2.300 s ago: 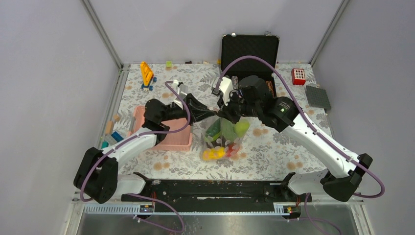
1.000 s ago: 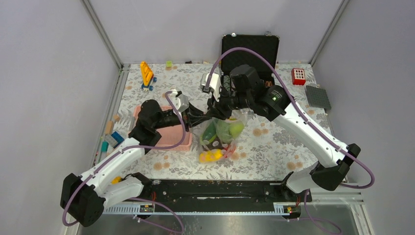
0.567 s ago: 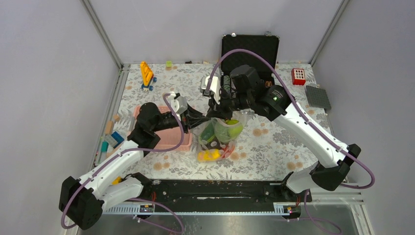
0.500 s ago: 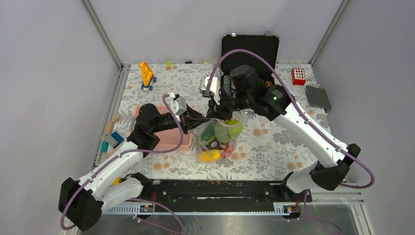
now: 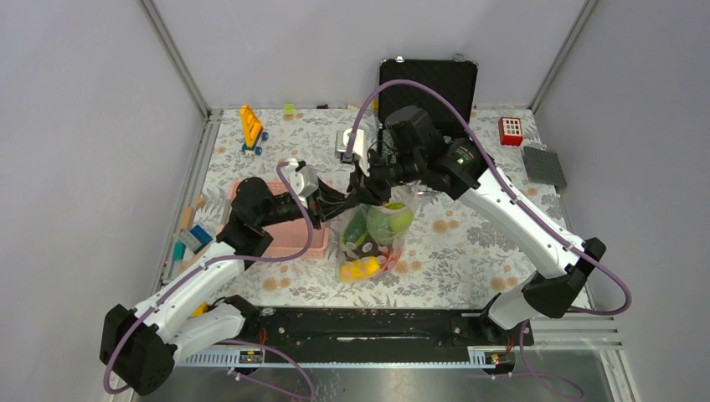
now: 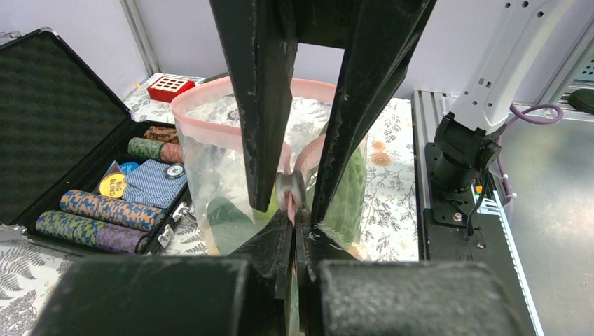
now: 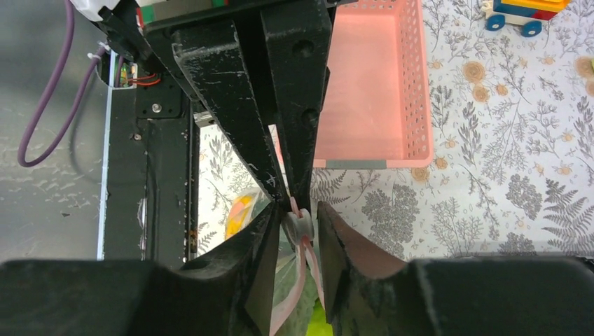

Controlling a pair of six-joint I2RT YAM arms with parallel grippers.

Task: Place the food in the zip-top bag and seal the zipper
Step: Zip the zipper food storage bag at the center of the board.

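The zip-top bag hangs off the floral table with its mouth up. It holds the food: a green leafy piece, a cucumber and a yellow citrus. My left gripper is shut on the end of the pink zipper, whose two lips still gape in a loop. My right gripper reaches in from the other side. Its fingers stand apart either side of the small pale slider, with a gap on one side. In the top view both grippers meet at the bag's left top corner.
A pink basket sits under my left arm. A black case with poker chips lies open at the back. A yellow toy, a red block, a grey plate and small blocks lie round the edges.
My right wrist has shifted a little left, closer to the left gripper. The left arm and the hanging bag have barely moved over the last second.
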